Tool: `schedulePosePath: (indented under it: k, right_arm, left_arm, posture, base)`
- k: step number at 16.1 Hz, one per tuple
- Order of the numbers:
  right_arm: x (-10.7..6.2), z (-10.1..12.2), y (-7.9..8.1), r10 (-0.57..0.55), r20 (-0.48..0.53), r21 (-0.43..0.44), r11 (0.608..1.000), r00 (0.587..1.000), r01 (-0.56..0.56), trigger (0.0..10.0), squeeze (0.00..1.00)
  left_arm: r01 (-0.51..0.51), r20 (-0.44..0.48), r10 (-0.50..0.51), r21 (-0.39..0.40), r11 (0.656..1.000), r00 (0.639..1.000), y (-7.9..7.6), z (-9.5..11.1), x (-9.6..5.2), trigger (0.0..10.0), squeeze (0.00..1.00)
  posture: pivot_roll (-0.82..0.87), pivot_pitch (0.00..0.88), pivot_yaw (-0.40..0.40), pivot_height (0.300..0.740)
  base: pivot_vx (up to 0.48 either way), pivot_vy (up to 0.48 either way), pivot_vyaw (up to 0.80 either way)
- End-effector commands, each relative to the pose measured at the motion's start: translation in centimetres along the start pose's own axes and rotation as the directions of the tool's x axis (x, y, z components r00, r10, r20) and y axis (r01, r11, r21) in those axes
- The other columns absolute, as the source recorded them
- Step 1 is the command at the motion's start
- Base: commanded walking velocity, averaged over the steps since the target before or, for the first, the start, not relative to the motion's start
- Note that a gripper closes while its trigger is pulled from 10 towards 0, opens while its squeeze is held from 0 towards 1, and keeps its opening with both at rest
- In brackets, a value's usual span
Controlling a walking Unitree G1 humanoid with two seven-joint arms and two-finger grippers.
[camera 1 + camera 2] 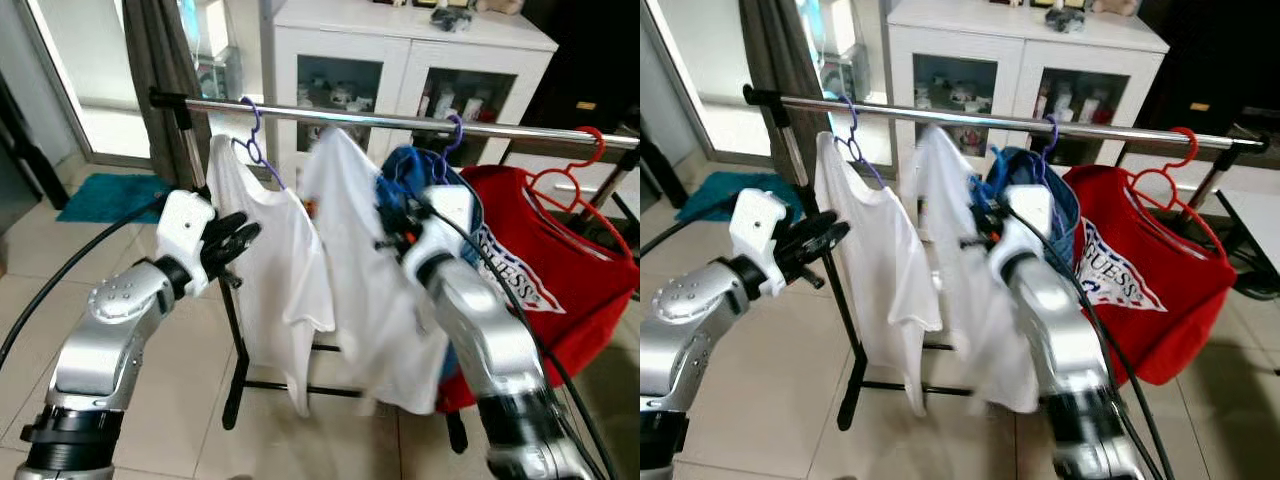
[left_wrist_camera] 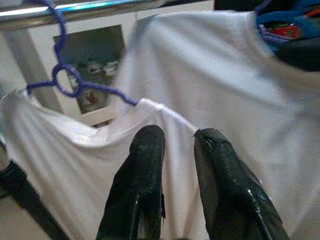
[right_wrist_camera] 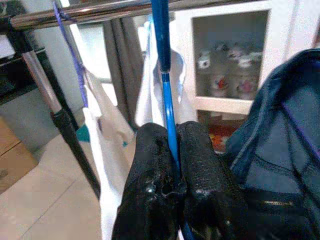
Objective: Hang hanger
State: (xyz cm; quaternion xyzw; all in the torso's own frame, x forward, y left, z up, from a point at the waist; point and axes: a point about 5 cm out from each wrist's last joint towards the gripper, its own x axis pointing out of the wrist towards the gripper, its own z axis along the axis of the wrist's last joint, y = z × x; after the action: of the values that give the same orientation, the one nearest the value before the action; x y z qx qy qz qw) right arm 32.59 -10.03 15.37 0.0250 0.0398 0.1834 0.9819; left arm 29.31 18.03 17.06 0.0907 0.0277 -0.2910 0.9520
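Right wrist view shows the right gripper [image 3: 172, 150] with its two black fingers pressed together on the stem of a blue hanger [image 3: 165, 75], which rises straight up from between them to the chrome rail [image 3: 100, 12] of the clothes rack. From the head cameras, that gripper sits just under the rail near its middle, against a white shirt [image 1: 365, 280] that drapes down from the hanger it holds (the hanger itself is mostly hidden by cloth there). Just beside it toward the rail's right end hangs a blue garment [image 1: 410, 175] on a purple hook, then a red shirt [image 1: 560, 270] on a red hanger [image 1: 570, 180].

The left gripper [image 1: 240, 240] floats near the rail's left end, fingers slightly parted with a narrow gap and holding nothing. Its tips point at another white shirt [image 2: 75, 165], which hangs on a purple hanger [image 2: 62, 80] hooked over the rail. Whether the tips touch the cloth cannot be told.

A white cabinet [image 1: 400, 60] with glass doors stands behind the rack, and a teal mat [image 1: 110, 195] lies on the tiled floor beyond the left end.
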Motion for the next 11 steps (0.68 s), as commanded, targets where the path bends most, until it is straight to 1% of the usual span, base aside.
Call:
schedulePosePath:
  k: [1, 2, 3, 4, 5, 6, 7, 8, 10, 11]
  right_arm:
    - [1.5, 0.7, 0.0, -0.015, -0.014, -0.003, 1.000, 1.000, 0.015, 10.0, 0.00]
    - [2.2, 1.2, -0.1, -0.025, -0.009, 0.002, 1.000, 1.000, 0.025, 10.0, 0.00]
    - [3.3, 2.2, -0.2, -0.038, 0.009, 0.015, 0.999, 0.999, 0.037, 10.0, 0.00]
    - [4.2, 3.2, -0.4, -0.045, 0.026, 0.019, 0.999, 0.999, 0.044, 10.0, 0.00]
    - [5.1, 3.7, -0.7, -0.058, 0.025, 0.015, 0.998, 0.998, 0.057, 10.0, 0.00]
    - [5.4, 3.9, -0.8, -0.061, 0.021, 0.018, 0.998, 0.998, 0.061, 10.0, 0.00]
    - [6.4, 4.3, -0.9, -0.077, 0.000, 0.014, 0.997, 0.997, 0.077, 10.0, 0.00]
    - [6.6, 4.4, -1.0, -0.085, -0.008, 0.010, 0.996, 0.996, 0.085, 10.0, 0.00]
    - [7.9, 5.1, -1.4, -0.144, -0.053, 0.005, 0.990, 0.988, 0.144, 10.0, 0.00]
    - [8.1, 5.4, -1.4, -0.157, -0.053, 0.009, 0.987, 0.986, 0.158, 10.0, 0.00]
  left_arm:
    - [0.045, 0.022, -0.045, 0.027, 0.999, 0.999, -0.1, 1.1, 0.3, 10.0, 0.00]
    - [0.079, 0.037, -0.080, 0.025, 0.997, 0.996, -0.3, 1.4, 0.3, 10.0, 0.00]
    - [0.153, 0.062, -0.154, 0.023, 0.988, 0.986, -0.9, 1.9, 0.4, 10.0, 0.00]
    - [0.234, 0.063, -0.235, 0.023, 0.972, 0.970, -1.7, 2.1, 0.6, 10.0, 0.00]
    - [0.294, 0.048, -0.295, 0.034, 0.955, 0.954, -2.3, 2.1, 0.7, 10.0, 0.00]
    - [0.308, 0.046, -0.310, 0.038, 0.951, 0.950, -2.4, 2.2, 0.8, 10.0, 0.00]
    - [0.326, 0.045, -0.328, 0.043, 0.944, 0.944, -2.2, 2.5, 1.0, 10.0, 0.00]
    - [0.330, 0.044, -0.332, 0.048, 0.943, 0.942, -2.2, 2.6, 1.0, 10.0, 0.00]
    - [0.334, 0.035, -0.336, 0.054, 0.941, 0.941, -1.5, 2.8, 0.9, 10.0, 0.00]
    - [0.335, 0.035, -0.337, 0.057, 0.941, 0.941, -1.5, 2.9, 0.9, 10.0, 0.00]
  posture:
    - [-0.02, 0.018, -0.030, 0.740]
    - [-0.02, 0.017, -0.026, 0.740]
    - [-0.02, 0.011, -0.023, 0.740]
    - [-0.01, 0.010, -0.023, 0.740]
    - [0.01, 0.014, -0.025, 0.740]
    - [0.01, 0.015, -0.025, 0.740]
    - [0.01, 0.021, -0.017, 0.740]
    - [0.01, 0.023, -0.015, 0.740]
    - [0.01, 0.049, -0.007, 0.740]
    - [0.02, 0.060, -0.010, 0.740]
  base:
    - [0.000, 0.000, 0.00]
    - [0.000, 0.000, 0.00]
    - [0.000, 0.000, 0.00]
    - [0.000, 0.000, 0.00]
    - [0.000, 0.000, 0.00]
    - [0.000, 0.000, 0.00]
    - [0.000, 0.000, 0.00]
    - [0.000, 0.000, 0.00]
    - [0.000, 0.000, 0.00]
    - [0.000, 0.000, 0.00]
